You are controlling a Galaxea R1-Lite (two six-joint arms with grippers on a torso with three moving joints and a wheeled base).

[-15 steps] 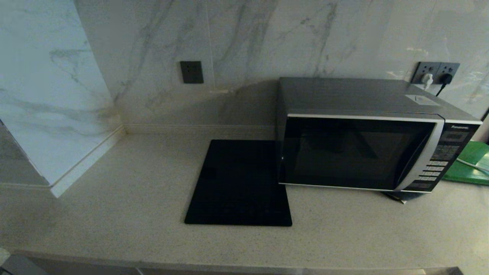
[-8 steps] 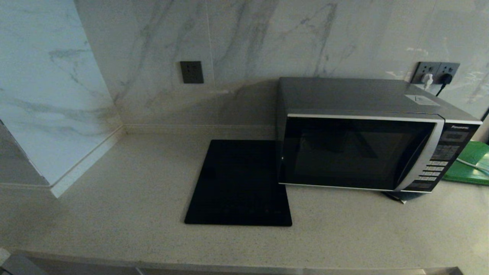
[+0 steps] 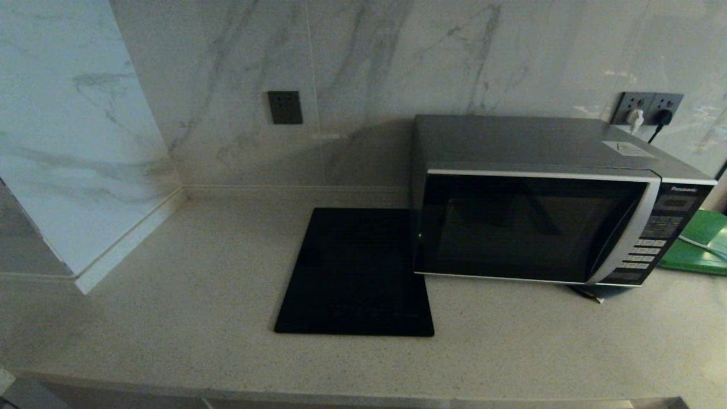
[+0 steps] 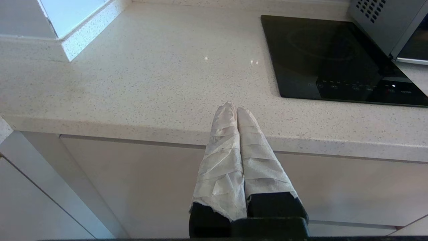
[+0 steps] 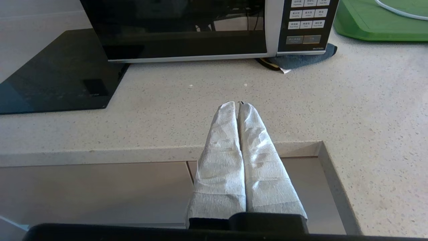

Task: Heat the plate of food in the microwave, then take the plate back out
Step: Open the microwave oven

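Note:
The dark grey microwave [image 3: 545, 221] stands on the counter at the right with its black glass door closed; its button panel [image 5: 306, 23] shows in the right wrist view. The plate of food is out of view in every frame. My left gripper [image 4: 234, 108] is shut and empty, its white-wrapped fingers held over the counter's front edge, left of the black slab. Shut and empty as well, my right gripper [image 5: 238, 104] hangs over the counter edge in front of the microwave. Neither arm shows in the head view.
A flat black slab [image 3: 355, 272] lies on the counter against the microwave's left side. A green board [image 3: 698, 241] with a white cable lies to its right. A dark cloth [image 5: 301, 60] sticks out under the microwave's corner. Marble walls close the back and left.

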